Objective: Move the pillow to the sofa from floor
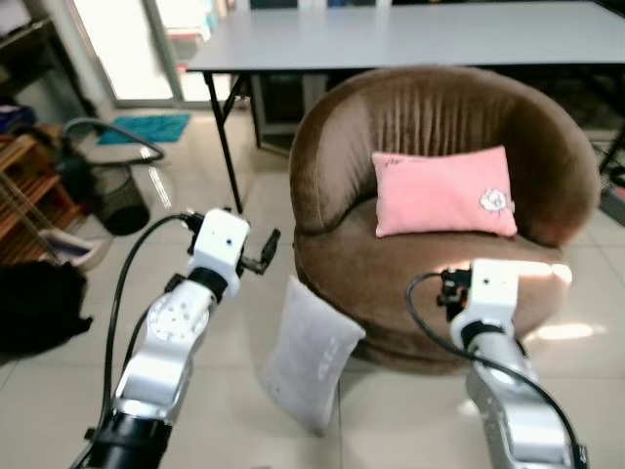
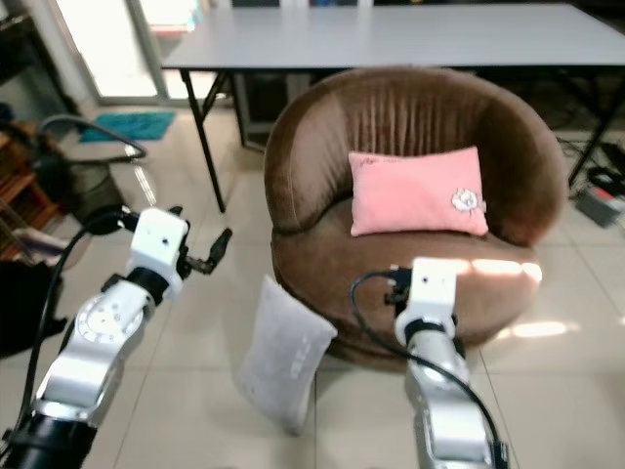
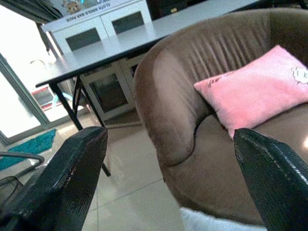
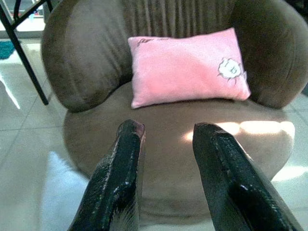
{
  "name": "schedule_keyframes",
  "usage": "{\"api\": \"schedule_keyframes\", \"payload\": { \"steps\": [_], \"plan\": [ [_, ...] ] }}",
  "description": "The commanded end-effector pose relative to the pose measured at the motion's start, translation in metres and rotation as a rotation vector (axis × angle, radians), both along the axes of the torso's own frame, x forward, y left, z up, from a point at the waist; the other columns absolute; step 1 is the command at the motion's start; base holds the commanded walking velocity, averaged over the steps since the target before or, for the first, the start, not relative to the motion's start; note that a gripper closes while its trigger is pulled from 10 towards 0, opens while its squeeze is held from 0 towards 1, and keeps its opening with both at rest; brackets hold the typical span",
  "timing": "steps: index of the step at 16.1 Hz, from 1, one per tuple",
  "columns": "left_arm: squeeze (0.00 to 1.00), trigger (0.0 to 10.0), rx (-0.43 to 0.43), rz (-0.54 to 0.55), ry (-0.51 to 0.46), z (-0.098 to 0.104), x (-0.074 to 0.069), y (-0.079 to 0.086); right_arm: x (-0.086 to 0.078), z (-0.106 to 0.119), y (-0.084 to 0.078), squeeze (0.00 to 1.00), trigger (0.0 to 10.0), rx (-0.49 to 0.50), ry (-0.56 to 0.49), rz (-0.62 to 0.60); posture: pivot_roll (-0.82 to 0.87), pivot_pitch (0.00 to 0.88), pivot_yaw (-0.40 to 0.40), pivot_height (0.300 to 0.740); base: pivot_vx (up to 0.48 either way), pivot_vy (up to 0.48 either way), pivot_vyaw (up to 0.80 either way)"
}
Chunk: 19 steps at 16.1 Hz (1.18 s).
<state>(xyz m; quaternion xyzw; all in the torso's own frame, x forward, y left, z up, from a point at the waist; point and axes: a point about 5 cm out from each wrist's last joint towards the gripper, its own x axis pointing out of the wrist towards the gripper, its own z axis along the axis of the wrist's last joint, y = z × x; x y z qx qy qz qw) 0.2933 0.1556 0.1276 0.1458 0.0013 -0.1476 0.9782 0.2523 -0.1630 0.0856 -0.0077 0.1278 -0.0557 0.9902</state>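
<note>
A grey pillow [image 1: 308, 357] stands on the tiled floor, leaning against the front left of the round brown sofa [image 1: 430, 283]. A pink pillow [image 1: 444, 192] rests against the sofa's back. My left gripper [image 3: 168, 134] is raised to the left of the sofa, above and left of the grey pillow, its fingers wide open with nothing between them. My right gripper [image 4: 166, 130] hovers in front of the sofa seat, right of the grey pillow [image 4: 62, 187], open and holding nothing.
A grey folding table [image 1: 410, 34] stands behind the sofa, with a black leg [image 1: 227, 147] near my left arm. A black basket [image 1: 117, 195], a hose, a wooden shelf [image 1: 29, 195] and a black bag [image 1: 39, 303] crowd the left. A teal mat [image 1: 146, 127] lies by the doorway.
</note>
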Motion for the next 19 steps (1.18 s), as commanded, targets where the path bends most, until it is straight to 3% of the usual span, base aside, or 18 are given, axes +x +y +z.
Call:
{"api": "schedule_keyframes", "payload": {
  "steps": [1, 7, 19],
  "plan": [
    [0.0, 10.0, 0.012, 0.005, -0.011, 0.0028, 0.0022, 0.0037, 0.0006, 0.0005, 0.0029, 0.0, 10.0, -0.002, -0.006, 0.009, -0.04, 0.0, 0.07, 0.74, 0.0, 0.428, -0.43],
    [0.0, 10.0, 0.015, -0.007, -0.02, 0.0044, 0.0075, 0.0014, 0.0009, -0.0017, 0.0021, 0.0, 10.0, 0.003, -0.002, -0.002, -0.05, 0.0, 0.077, 0.74, 0.0, 0.441, -0.51],
    [0.0, 10.0, 0.026, -0.012, -0.016, 0.002, 0.0098, 0.0002, 0.0009, -0.0031, 0.001, 0.0, 10.0, 0.006, -0.001, -0.014, -0.05, 0.0, 0.084, 0.74, 0.0, 0.48, -0.8]
  ]
}}
